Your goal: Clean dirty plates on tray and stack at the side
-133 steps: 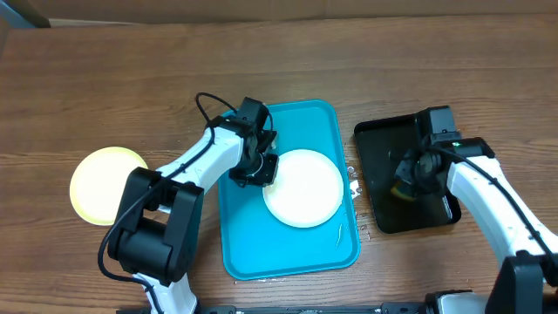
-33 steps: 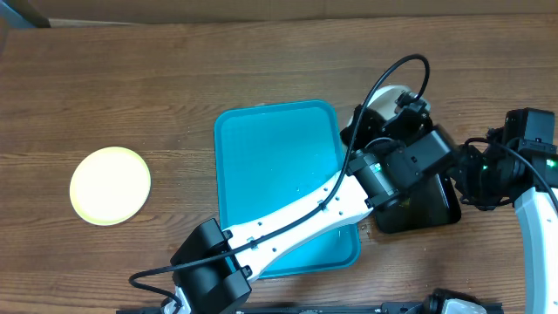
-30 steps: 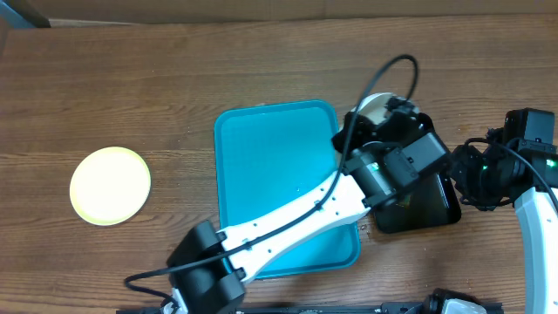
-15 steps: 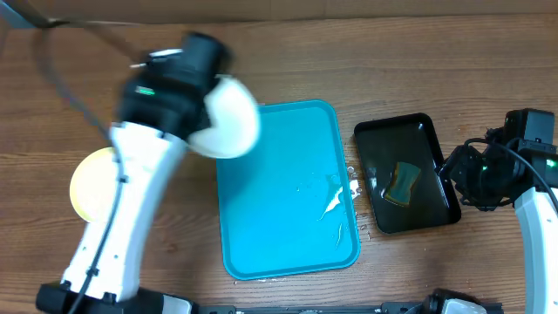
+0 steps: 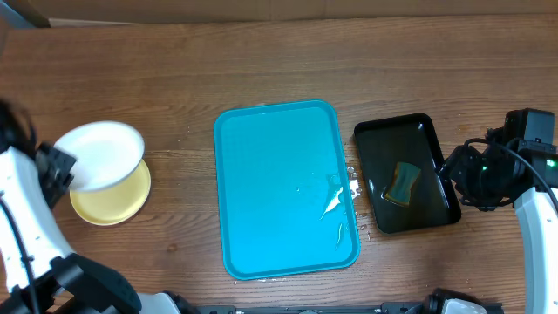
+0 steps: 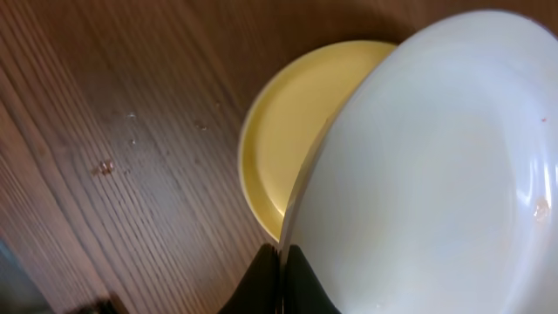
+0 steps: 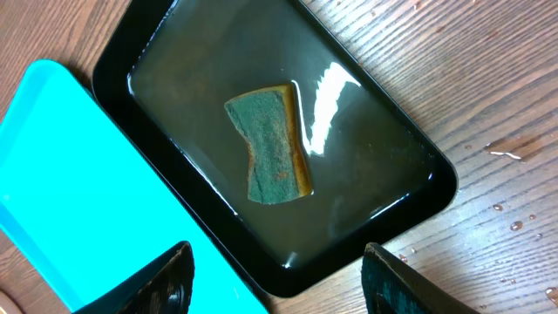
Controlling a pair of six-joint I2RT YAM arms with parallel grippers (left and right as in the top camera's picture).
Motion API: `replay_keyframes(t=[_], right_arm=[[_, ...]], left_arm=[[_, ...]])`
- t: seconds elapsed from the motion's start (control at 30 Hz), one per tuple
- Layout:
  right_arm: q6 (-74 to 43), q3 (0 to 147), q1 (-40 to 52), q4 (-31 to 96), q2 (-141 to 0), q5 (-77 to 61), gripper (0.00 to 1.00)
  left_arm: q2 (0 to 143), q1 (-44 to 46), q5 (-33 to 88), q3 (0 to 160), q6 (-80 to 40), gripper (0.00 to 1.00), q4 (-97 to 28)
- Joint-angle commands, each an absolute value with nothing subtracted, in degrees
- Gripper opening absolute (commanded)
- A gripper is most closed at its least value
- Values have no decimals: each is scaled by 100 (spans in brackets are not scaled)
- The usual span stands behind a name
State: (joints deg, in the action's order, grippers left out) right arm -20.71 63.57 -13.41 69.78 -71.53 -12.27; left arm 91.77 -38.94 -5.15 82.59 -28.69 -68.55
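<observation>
Looks nearly done to me: the blue tray (image 5: 270, 174) in the middle has no plates on it, just wet streaks. The left gripper (image 6: 281, 277) is clamped on the rim of the white plate (image 5: 105, 155), holding it tilted right over the yellow plate (image 5: 118, 201) off to the left (can't tell if they touch). The right gripper (image 7: 277, 272) hangs spread wide and empty above the black tray (image 7: 200, 61) on the right, with the sponge (image 7: 270, 144) sitting in it. What's left is setting the white one down and letting go; I only spot two plates.
</observation>
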Motion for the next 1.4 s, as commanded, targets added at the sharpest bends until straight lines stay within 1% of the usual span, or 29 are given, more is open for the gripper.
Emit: replay_keyframes(t=[0.0, 0.17, 0.2, 0.3, 0.33, 0.37, 0.5, 0.63, 0.7, 0.8, 0.83, 0.87, 0.9, 0.97, 1.03, 1.07, 1.13, 1.17, 1.27, 1.33, 1.37], right_arm=[[-1942, 6423, -1358, 6973, -7131, -1273, 63], [-1942, 6423, -1358, 6982, -7131, -1273, 63], [-1942, 6423, -1358, 6980, -7131, -1273, 63], [-1903, 6423, -1358, 6976, -7131, -1273, 63], [-1883, 6423, -1358, 6978, -7131, -1275, 63], [-1837, 6423, -1358, 6980, -7131, -1275, 64], [-1726, 6423, -1358, 7004, -7131, -1275, 64], [-1728, 6423, -1358, 6995, -7131, -1319, 64], [-1686, 6423, -1356, 6978, -7131, -1365, 64], [-1044, 6423, -1339, 6947, -7122, -1881, 64], [-810, 6423, -1308, 6941, -7105, -2108, 64], [-694, 6425, -1269, 6936, -7081, -2268, 68], [-676, 6425, -1212, 6932, -7041, -2333, 70], [-652, 6425, -989, 6925, -6875, -2324, 71], [-652, 6425, -770, 6912, -6718, -2324, 72], [-587, 6425, -495, 6895, -6534, -2324, 73], [-552, 6425, -193, 6866, -6322, -2305, 77], [-552, 6425, -27, 6840, -6200, -2305, 78], [-552, 6425, 381, 6694, -5867, -2305, 84], [-445, 6425, 624, 6584, -5636, -2311, 87], [-390, 6425, 729, 6554, -5518, -2300, 89]], left_arm=[[9107, -4268, 180, 7513, -2781, 4, -6396], [9107, -4353, -25, 6834, -2783, 4, -5749], [9109, -4353, -40, 6777, -2783, 7, -5673], [9105, -4353, -30, 6805, -2781, 26, -5631], [9105, -4353, 34, 6877, -2768, 31, -5660], [9105, -4353, 176, 6976, -2700, 34, -5710], [9098, -4331, 996, 7609, -2390, 35, -6180], [9015, -4016, 2082, 8403, -1540, 36, -6772], [8875, -3642, 2423, 8709, -1066, 37, -6967], [8512, -2812, 2508, 8976, -386, 38, -7137], [8350, -2462, 2477, 8989, -121, 39, -7137], [8193, -2106, 2405, 8989, 93, 39, -7133], [8047, -1739, 2324, 8989, 263, 39, -7131], [7741, -836, 2082, 8989, 624, 39, -7131], [7524, -102, 1745, 8989, 733, 39, -7137], [7373, 464, 1459, 8989, 720, 40, -7157], [7238, 921, 1247, 8989, 598, 44, -7192], [7166, 1116, 1059, 8989, 414, 44, -7207], [6934, 1431, 521, 8989, -43, 48, -7303], [6731, 1463, 357, 8989, -220, 55, -7417], [6602, 1459, 303, 8989, -281, 61, -7476]])
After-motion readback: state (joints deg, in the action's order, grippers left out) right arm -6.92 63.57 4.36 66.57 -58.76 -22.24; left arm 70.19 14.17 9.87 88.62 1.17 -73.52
